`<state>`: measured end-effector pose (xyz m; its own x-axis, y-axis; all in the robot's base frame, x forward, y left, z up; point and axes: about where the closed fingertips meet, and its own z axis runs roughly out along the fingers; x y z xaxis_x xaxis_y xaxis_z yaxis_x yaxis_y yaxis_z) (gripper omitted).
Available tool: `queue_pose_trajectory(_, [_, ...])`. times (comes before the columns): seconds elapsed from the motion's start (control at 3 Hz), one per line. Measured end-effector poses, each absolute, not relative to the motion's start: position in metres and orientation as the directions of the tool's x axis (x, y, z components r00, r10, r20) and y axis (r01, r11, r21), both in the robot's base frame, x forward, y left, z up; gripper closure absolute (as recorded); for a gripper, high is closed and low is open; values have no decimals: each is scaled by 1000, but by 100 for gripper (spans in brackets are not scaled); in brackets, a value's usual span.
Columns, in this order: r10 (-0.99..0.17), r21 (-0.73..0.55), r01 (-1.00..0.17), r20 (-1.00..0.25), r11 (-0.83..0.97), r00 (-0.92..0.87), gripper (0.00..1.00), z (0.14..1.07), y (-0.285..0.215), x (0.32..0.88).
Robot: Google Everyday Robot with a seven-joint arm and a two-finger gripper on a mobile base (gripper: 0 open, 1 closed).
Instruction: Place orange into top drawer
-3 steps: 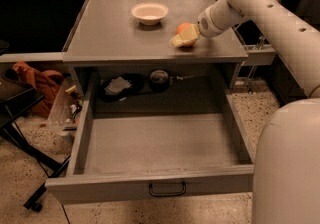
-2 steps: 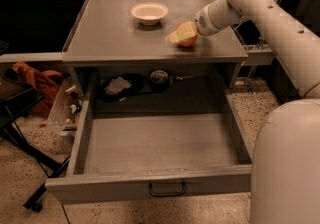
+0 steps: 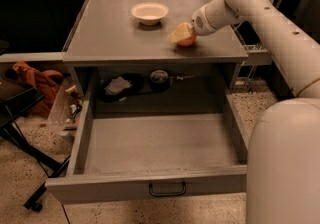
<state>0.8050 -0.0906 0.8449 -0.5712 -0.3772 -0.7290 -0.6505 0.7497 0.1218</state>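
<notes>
Camera view: end effector over the table toward its 3 o'clock edge, against the orange at 4 o'clock of the white bowl, grasp or release cannot be told; top drawer stands open at 6 o'clock.

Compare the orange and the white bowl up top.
The orange is round and orange-coloured; the bowl is shallow, open and cream-white. The orange is smaller than the bowl. The tool is at the orange, near the cabinet top's right front; the bowl stands alone further back. Both are outside the open top drawer.
</notes>
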Motion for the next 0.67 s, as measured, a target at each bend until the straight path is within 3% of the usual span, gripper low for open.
queue_pose_trajectory(0.67, [-408, 49, -639, -732, 767, -546, 89, 876, -95, 773])
